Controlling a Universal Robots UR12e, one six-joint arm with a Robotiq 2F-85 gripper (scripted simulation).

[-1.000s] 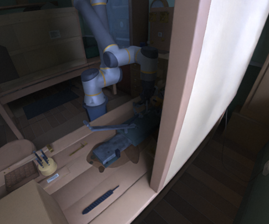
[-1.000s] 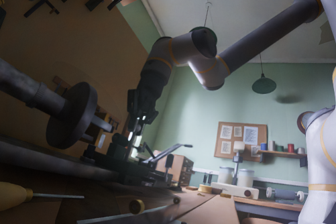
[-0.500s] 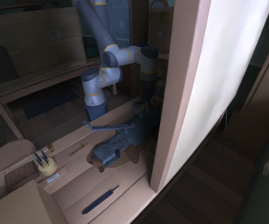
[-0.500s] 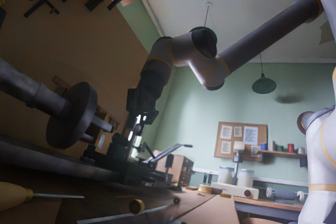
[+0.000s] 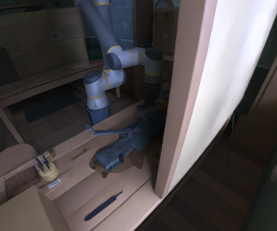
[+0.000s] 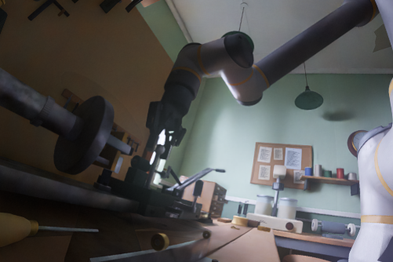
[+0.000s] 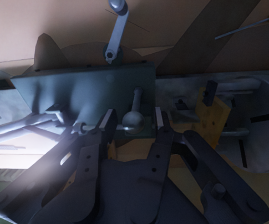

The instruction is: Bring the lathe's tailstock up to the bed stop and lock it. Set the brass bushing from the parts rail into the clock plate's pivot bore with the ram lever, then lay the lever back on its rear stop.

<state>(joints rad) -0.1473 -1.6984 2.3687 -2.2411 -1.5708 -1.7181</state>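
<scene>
The grey-green tailstock [image 7: 87,91] sits on the lathe bed [image 5: 114,153], close to the faceplate [image 7: 258,124] that carries the brass clock plate [image 7: 212,116]. A short lock lever with a ball knob [image 7: 133,122] stands up from the tailstock's near edge. The long ram lever [image 5: 113,132] reaches out to the left over the bench, and a crank handle [image 7: 116,30] hangs off the tailstock's far side. The brass bushing lies on the bench. My gripper [image 7: 133,122] hangs over the tailstock with the ball knob between its fingers; it is open and holds nothing.
A tall pale board [image 5: 210,85] stands right beside the lathe and hides its headstock end from the side camera. On the bench lie a file [image 5: 103,206], a brass tool [image 5: 80,153], a round holder with dark tools [image 5: 48,170] and a wooden-handled tool [image 6: 14,232].
</scene>
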